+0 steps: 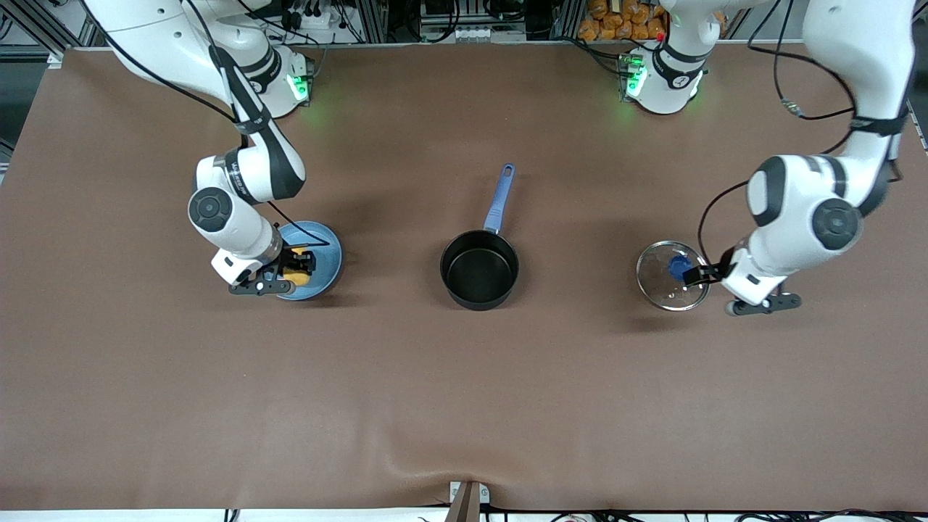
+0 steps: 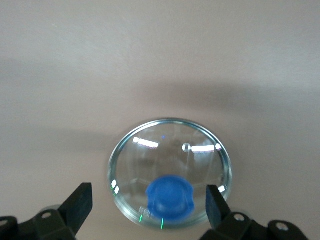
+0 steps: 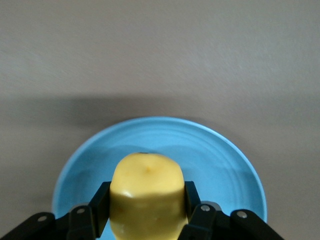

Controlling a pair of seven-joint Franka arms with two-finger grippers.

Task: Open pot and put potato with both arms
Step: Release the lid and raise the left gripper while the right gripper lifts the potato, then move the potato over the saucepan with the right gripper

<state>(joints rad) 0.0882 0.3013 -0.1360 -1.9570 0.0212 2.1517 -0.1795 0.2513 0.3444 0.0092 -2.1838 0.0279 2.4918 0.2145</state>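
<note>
Right end effector (image 3: 146, 212): fingers (image 3: 100, 202) pressed against both sides of the potato (image 3: 146, 195), gripping it over the light-blue plate (image 1: 326, 250). Whether the potato is touching the plate cannot be told. Plate sits on the tabletop (image 1: 464, 406) toward the right arm's end.

Left end effector (image 2: 148, 205): fingers (image 2: 80, 202) spread wide apart, holding nothing, either side of the blue knob (image 2: 170, 196) of the glass lid (image 2: 170, 150) without touching it. Lid lies flat on the tabletop toward the left arm's end, well apart from the pot.

Pot (image 1: 479, 270): black, uncovered, empty, mid-tabletop between plate and lid; blue handle (image 1: 499, 197) points toward the robots' bases.
</note>
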